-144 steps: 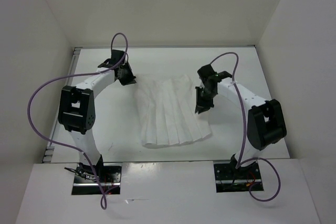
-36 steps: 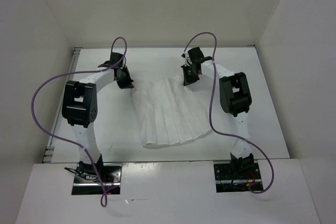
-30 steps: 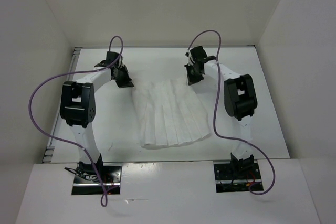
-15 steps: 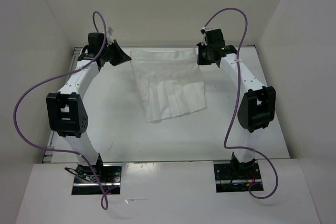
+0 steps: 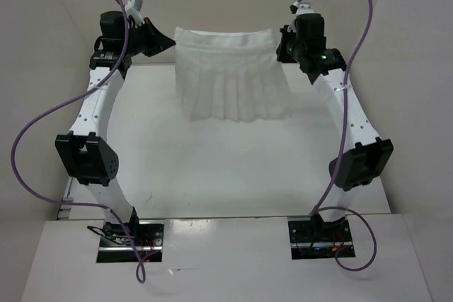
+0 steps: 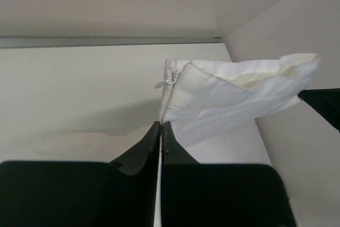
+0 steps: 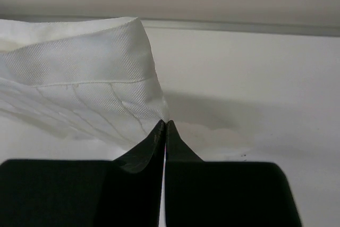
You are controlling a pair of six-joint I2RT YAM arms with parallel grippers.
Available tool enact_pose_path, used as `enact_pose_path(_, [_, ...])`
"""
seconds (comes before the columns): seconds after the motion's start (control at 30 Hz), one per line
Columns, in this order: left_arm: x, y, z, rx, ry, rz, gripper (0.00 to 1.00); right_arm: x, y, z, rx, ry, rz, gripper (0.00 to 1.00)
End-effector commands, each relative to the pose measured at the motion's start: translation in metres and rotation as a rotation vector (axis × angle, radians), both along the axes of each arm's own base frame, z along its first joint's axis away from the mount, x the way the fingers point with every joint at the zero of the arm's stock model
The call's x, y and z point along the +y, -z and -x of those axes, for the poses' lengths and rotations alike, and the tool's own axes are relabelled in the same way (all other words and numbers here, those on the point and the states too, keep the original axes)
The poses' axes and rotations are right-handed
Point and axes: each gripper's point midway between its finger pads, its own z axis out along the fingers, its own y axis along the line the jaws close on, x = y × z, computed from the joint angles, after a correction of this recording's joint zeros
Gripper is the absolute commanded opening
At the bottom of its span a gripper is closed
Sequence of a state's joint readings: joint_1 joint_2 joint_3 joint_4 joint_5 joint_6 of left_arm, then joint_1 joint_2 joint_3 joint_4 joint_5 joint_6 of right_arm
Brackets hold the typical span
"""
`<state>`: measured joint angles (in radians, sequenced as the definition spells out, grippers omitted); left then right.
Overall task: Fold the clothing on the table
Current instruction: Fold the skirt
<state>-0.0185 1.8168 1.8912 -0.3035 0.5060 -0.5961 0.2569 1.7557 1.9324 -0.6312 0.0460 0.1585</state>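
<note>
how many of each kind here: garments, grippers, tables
garments: 1, the clothing
grippers: 2, left gripper and right gripper
tables: 1, the table
total: 4

The left gripper, black jaws pressed together, pinches one corner of the white clothing held up over the glossy table. The fabric's doubled upper edge runs right to a black shape at the frame's edge.
</note>
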Motion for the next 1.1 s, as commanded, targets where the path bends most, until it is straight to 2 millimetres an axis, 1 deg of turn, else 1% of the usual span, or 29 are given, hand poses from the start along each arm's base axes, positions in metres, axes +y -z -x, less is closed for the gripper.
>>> enact_pose_path(0.0, [0.004,-0.076,0.026,-0.205,0.019,-0.032,0.00,-0.021,-0.096,0.033,-0.216,0.036,-0.027,0.00])
enact_pose_path(0.03, [0.004,-0.077,0.030,-0.206,0.018,-0.032,0.00,-0.020,-0.086,0.036,-0.194,0.024,-0.026,0.00])
enact_pose_path(0.07, [0.004,-0.072,0.036,-0.198,0.017,-0.025,0.00,-0.020,-0.087,0.039,-0.201,0.024,-0.028,0.00])
enact_pose_path(0.13, [0.004,-0.057,0.043,-0.180,0.006,-0.015,0.00,-0.022,-0.080,0.049,-0.191,0.027,-0.034,0.00])
enact_pose_path(0.17, [0.004,-0.062,0.053,-0.198,0.003,-0.002,0.00,-0.021,-0.078,0.053,-0.190,0.017,-0.037,0.00])
enact_pose_path(0.2, [0.004,-0.032,0.055,-0.136,0.003,-0.003,0.00,-0.022,-0.077,0.055,-0.199,0.017,-0.040,0.00])
enact_pose_path(0.23, [0.004,-0.020,0.059,-0.110,0.003,-0.003,0.00,-0.022,-0.066,0.065,-0.174,0.010,-0.048,0.00])
enact_pose_path(0.27, [0.006,-0.015,0.066,-0.095,-0.011,0.002,0.00,-0.022,-0.062,0.067,-0.169,0.013,-0.056,0.00])
enact_pose_path(0.3, [0.006,-0.005,0.070,-0.079,-0.011,0.001,0.00,-0.021,-0.057,0.071,-0.159,0.004,-0.057,0.00])
enact_pose_path(0.33, [0.008,0.018,0.078,-0.034,-0.025,-0.003,0.00,-0.021,-0.049,0.080,-0.141,-0.003,-0.067,0.00])
enact_pose_path(0.4, [0.008,0.030,0.085,-0.016,-0.028,0.005,0.00,-0.020,-0.046,0.088,-0.139,-0.012,-0.081,0.00])
enact_pose_path(0.43, [0.008,0.030,0.090,-0.018,-0.028,0.005,0.00,-0.020,-0.047,0.090,-0.149,-0.013,-0.083,0.00])
enact_pose_path(0.47, [0.009,0.030,0.089,-0.018,-0.037,0.003,0.00,-0.021,-0.051,0.092,-0.160,-0.013,-0.086,0.00])
enact_pose_path(0.5, [0.009,0.032,0.090,-0.007,-0.037,0.002,0.00,-0.019,-0.052,0.093,-0.159,-0.021,-0.089,0.00])
enact_pose_path(0.53, [0.009,0.025,0.093,-0.019,-0.034,-0.006,0.00,-0.020,-0.058,0.094,-0.166,-0.022,-0.091,0.00])
enact_pose_path(0.57, [0.009,0.018,0.092,-0.035,-0.034,-0.006,0.00,-0.018,-0.058,0.093,-0.165,-0.030,-0.094,0.00])
enact_pose_path(0.6, [0.011,0.009,0.089,-0.053,-0.041,-0.017,0.00,-0.017,-0.056,0.089,-0.159,-0.030,-0.092,0.00])
enact_pose_path(0.63, [0.011,0.007,0.085,-0.061,-0.039,-0.024,0.00,-0.015,-0.051,0.088,-0.141,-0.038,-0.092,0.00])
enact_pose_path(0.67, [0.011,0.006,0.083,-0.058,-0.039,-0.025,0.00,-0.013,-0.041,0.082,-0.117,-0.038,-0.086,0.00])
enact_pose_path(0.7, [0.011,0.005,0.079,-0.057,-0.037,-0.032,0.00,-0.012,-0.041,0.079,-0.115,-0.038,-0.086,0.00])
enact_pose_path(0.73, [0.011,0.001,0.071,-0.066,-0.037,-0.032,0.00,-0.012,-0.040,0.075,-0.112,-0.037,-0.085,0.00])
enact_pose_path(0.8, [0.010,0.000,0.063,-0.060,-0.028,-0.030,0.00,-0.010,-0.032,0.064,-0.092,-0.028,-0.077,0.00])
enact_pose_path(0.87, [0.010,-0.008,0.044,-0.078,-0.028,-0.029,0.00,-0.013,-0.030,0.054,-0.090,-0.002,-0.064,0.00])
enact_pose_path(0.9, [0.010,0.004,0.029,-0.051,-0.025,-0.038,0.00,-0.012,-0.031,0.039,-0.094,0.003,-0.053,0.00])
enact_pose_path(0.97, [0.008,0.002,0.014,-0.042,-0.009,-0.044,0.00,-0.011,-0.032,0.025,-0.094,0.011,-0.039,0.00])
enact_pose_path(1.0, [0.006,-0.013,0.000,-0.072,0.004,-0.040,0.00,-0.010,-0.037,0.013,-0.101,0.025,-0.035,0.00])
enact_pose_path(1.03, [0.006,-0.017,-0.005,-0.070,0.004,-0.040,0.00,-0.013,-0.039,0.007,-0.107,0.042,-0.017,0.00])
enact_pose_path(1.07, [0.005,-0.024,-0.009,-0.083,0.014,-0.037,0.00,-0.010,-0.046,0.002,-0.124,0.044,-0.017,0.00])
